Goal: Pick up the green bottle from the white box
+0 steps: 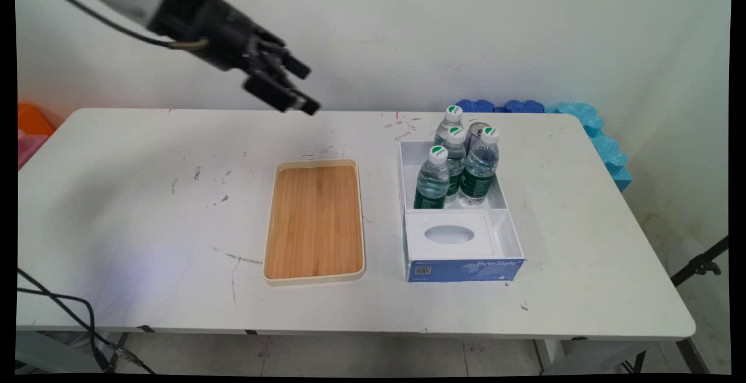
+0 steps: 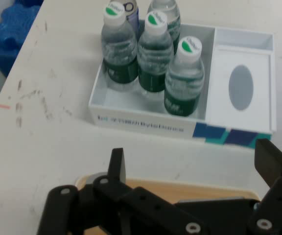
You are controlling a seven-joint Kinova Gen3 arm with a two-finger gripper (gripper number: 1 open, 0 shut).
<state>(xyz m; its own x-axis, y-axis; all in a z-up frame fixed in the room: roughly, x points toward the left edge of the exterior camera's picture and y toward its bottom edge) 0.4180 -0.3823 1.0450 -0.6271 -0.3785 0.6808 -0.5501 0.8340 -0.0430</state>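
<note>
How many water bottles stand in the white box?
4 bottles in the white box, far compartment: front left, middle, right, back. A purple can stands among them; more could be hidden behind.

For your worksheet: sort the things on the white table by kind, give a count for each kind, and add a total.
Water bottles with white caps: 4, standing in the box
Purple-labelled can: 1, behind the bottles
White and blue box: 1
Wooden tray: 1
Total: 7

The gripper hangs open above the table, holding nothing.
</note>
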